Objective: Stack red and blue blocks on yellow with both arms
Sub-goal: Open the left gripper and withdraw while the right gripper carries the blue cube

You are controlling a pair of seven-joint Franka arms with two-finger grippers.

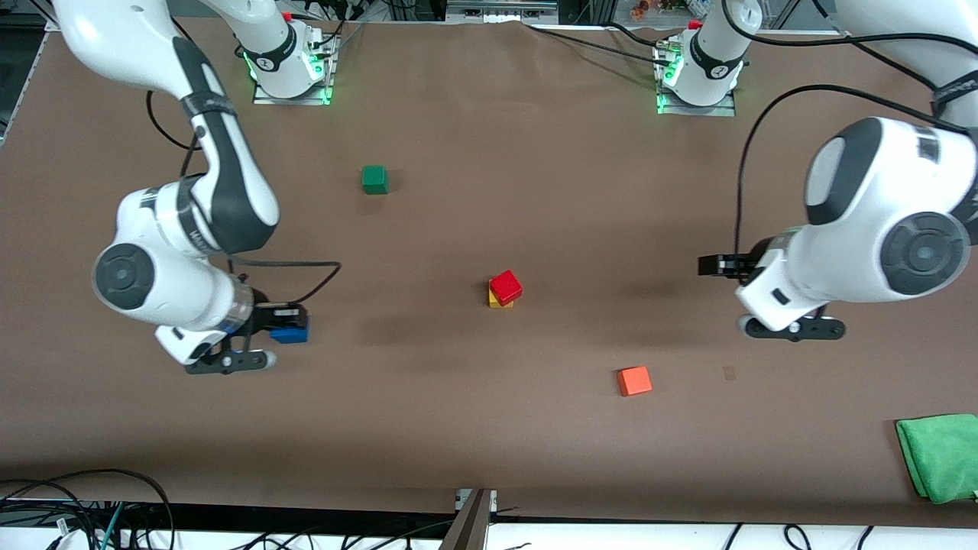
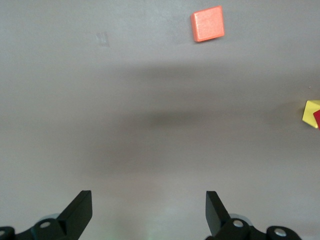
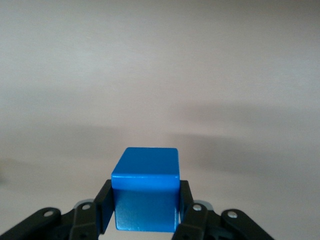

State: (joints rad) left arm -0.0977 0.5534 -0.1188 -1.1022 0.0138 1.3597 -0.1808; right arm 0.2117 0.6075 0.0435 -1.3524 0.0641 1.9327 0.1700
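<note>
So the red block (image 1: 506, 286) is already sitting on top of the yellow cube (image 1: 498, 301) around the middle of the table (image 1: 489, 428), twisted a bit so its corners don't line up with the yellow one's. In the left wrist view only a sliver of that stack shows at the edge, yellow (image 2: 311, 112) with a bit of red (image 2: 317, 119) on it.

The right gripper (image 1: 286, 327) is out toward the right arm's end of the table, and its two fingers are clamped on the blue block (image 1: 289, 333). The right wrist view makes that pretty clear: the blue block (image 3: 146, 195) sits squeezed between the two black fingers (image 3: 104, 210), with bare table surface past it. The block is lifted well off the table.

The left gripper (image 1: 722, 265) hangs over bare table toward the left arm's end, on the move, fingers (image 2: 80, 210) spread wide apart with nothing in them.

Other stuff around: an orange cube (image 1: 635, 380) nearer the front camera than the stack, also visible in the left wrist view (image 2: 207, 23); a green cube (image 1: 374, 179) farther from the camera; and a green cloth (image 1: 941, 456) at the table's corner by the left arm's end.
</note>
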